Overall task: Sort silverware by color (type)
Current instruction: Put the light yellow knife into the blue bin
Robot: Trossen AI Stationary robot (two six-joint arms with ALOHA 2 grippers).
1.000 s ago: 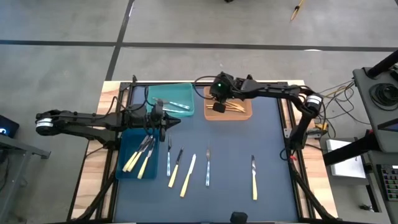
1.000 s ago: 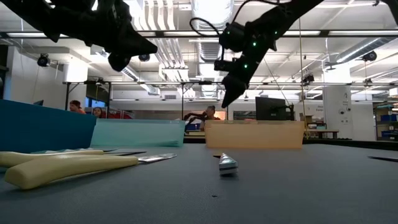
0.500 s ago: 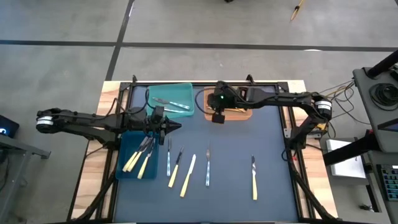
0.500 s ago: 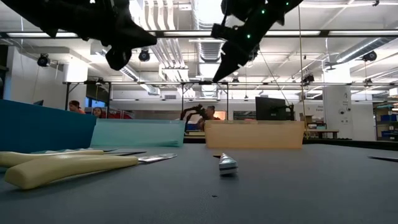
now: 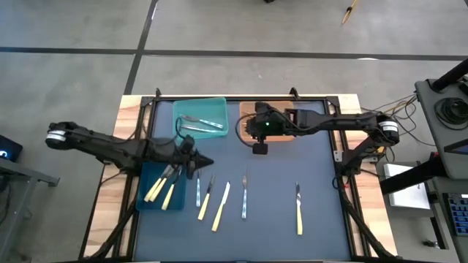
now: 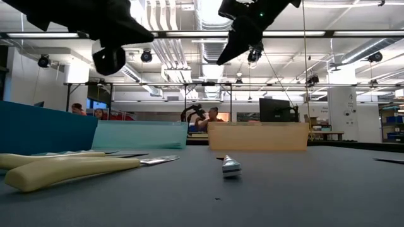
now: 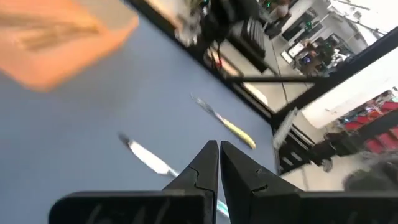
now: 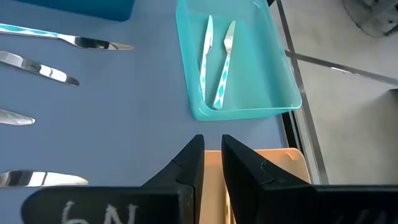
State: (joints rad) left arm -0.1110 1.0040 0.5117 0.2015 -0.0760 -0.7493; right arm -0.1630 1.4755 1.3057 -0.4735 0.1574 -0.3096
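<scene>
Five pieces of silverware (image 5: 219,204) lie loose on the dark blue worktop (image 5: 307,168) from above; left gripper (image 5: 207,159) clenched, empty, beside the blue bin (image 5: 144,191). Low down, people sit in the room behind. Right gripper (image 8: 211,158) nearly closed, empty, hiding the tan bin (image 8: 292,168).

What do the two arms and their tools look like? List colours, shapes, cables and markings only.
Both arms are black, slim and jointed, each with a pale silvery ring at the shoulder end. The left tool has two black fingers tapering to points. The right tool has the same black wedge fingers, with white handwritten marks on its body. A green light glows near the right wrist, where black cables loop.
</scene>
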